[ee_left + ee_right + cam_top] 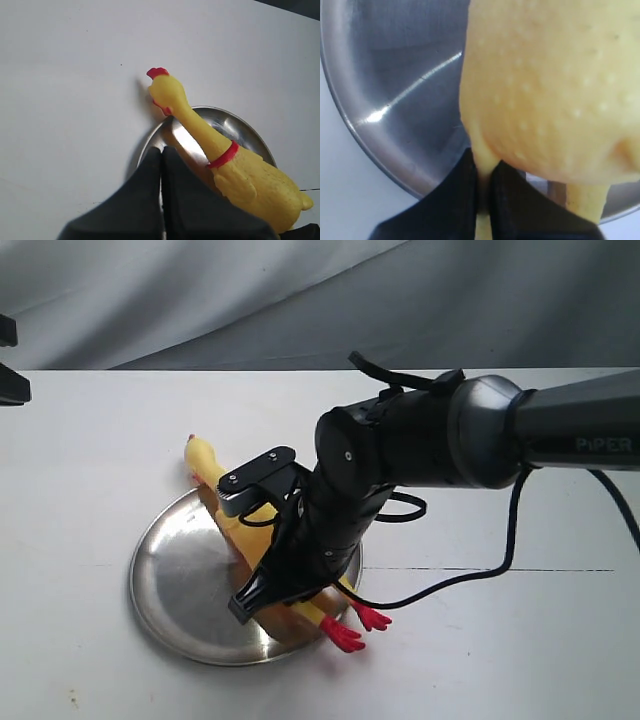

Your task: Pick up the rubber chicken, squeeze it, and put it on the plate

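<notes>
The yellow rubber chicken (203,455) stretches across the steel plate (180,580). Its head with the red comb pokes past the far rim and its red feet (345,635) stick out over the near rim. My right gripper (275,590) stands over its body, shut on one thin yellow leg (482,167). The plump body (545,75) fills the right wrist view above the plate's shiny floor (395,75). My left gripper (161,150) is shut and holds nothing. It is held back from the plate (235,125), and its camera sees the chicken's neck and red collar (223,155).
White table (90,460) all round, with a grey cloth backdrop behind. A black cable (470,575) loops down from the right arm and back to its gripper. A dark part (10,385) shows at the far left edge.
</notes>
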`<state>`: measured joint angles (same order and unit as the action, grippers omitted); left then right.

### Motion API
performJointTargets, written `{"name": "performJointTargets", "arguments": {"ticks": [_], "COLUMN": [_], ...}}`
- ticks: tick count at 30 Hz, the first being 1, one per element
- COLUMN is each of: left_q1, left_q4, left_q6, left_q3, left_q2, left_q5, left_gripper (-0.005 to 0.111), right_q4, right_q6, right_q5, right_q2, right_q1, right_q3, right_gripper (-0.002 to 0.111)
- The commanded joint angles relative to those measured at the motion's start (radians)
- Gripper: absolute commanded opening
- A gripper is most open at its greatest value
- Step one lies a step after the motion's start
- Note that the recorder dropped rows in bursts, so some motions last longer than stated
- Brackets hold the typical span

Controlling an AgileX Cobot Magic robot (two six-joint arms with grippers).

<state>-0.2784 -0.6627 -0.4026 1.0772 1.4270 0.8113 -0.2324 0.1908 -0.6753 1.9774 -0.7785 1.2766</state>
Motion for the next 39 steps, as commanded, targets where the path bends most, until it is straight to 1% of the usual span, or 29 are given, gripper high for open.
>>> {"name": "performJointTargets", "arguments": {"ticks": [1,3,5,10,12,13,16,20,21,23,25,28,29,32,34,36,39], "left_q1": [-0.002,-0.002,-0.002,-0.002,-0.002,-0.002,-0.002,-0.002,-0.002,-0.002,-0.002,-0.002,-0.002,-0.002,-0.002,-0.002,-0.002], "left_q4": [0.001,0.001,0.001,0.001,0.001,0.001,0.001,0.001,0.001,0.001,0.001,0.001,0.001,0.001,-0.002,-0.006,-0.006], "left_q6": [-0.020,-0.020,-0.020,-0.020,-0.020,-0.020,-0.020,-0.019,-0.019,-0.019,-0.019,-0.017,-0.017,-0.017,-0.017,-0.017,-0.017], "left_q3": [-0.003,-0.003,-0.003,-0.003,-0.003,-0.003,-0.003,-0.003,-0.003,-0.003,-0.003,-0.003,-0.003,-0.003,-0.003,-0.003,-0.003], "left_q2": [-0.007,-0.007,-0.007,-0.007,-0.007,-0.007,-0.007,-0.007,-0.007,-0.007,-0.007,-0.007,-0.007,-0.007,-0.005,-0.005,-0.005], "left_q5": [-0.008,-0.008,-0.008,-0.008,-0.008,-0.008,-0.008,-0.019,-0.025,-0.029,-0.031,-0.031,-0.035,-0.110,-0.134,-0.138,-0.131], "left_gripper": [0.000,0.000,0.000,0.000,0.000,0.000,0.000,0.000,0.000,0.000,0.000,0.000,0.000,0.000,0.000,0.000,0.000], "right_q4": [-0.015,-0.015,-0.015,-0.041,-0.041,-0.041,-0.026,0.065,0.113,0.213,0.316,0.408,0.430,0.462,0.436,0.388,0.270], "right_q6": [0.011,0.011,0.011,0.005,-0.013,-0.018,-0.029,-0.128,-0.181,-0.238,-0.269,-0.284,-0.302,-0.310,-0.310,-0.296,-0.218], "right_q5": [0.020,0.016,0.013,0.007,-0.002,-0.020,-0.088,-0.180,-0.201,-0.220,-0.230,-0.241,-0.241,-0.218,-0.183,-0.135,-0.054], "right_q2": [0.001,0.001,0.001,0.001,0.001,0.001,0.001,-0.016,-0.025,-0.045,-0.070,-0.104,-0.116,-0.149,-0.167,-0.187,-0.218], "right_q1": [-0.003,-0.003,-0.003,-0.003,-0.003,-0.003,0.000,0.000,0.000,0.000,0.000,0.002,0.002,0.010,0.033,0.075,0.147], "right_q3": [-0.002,-0.002,0.000,0.000,0.000,0.007,0.040,0.102,0.118,0.134,0.134,0.134,0.134,0.132,0.124,0.094,0.009], "right_gripper": [0.001,0.009,0.021,0.068,0.079,0.081,0.081,0.077,0.073,0.062,0.044,0.008,0.000,0.000,0.000,0.000,0.000]}}
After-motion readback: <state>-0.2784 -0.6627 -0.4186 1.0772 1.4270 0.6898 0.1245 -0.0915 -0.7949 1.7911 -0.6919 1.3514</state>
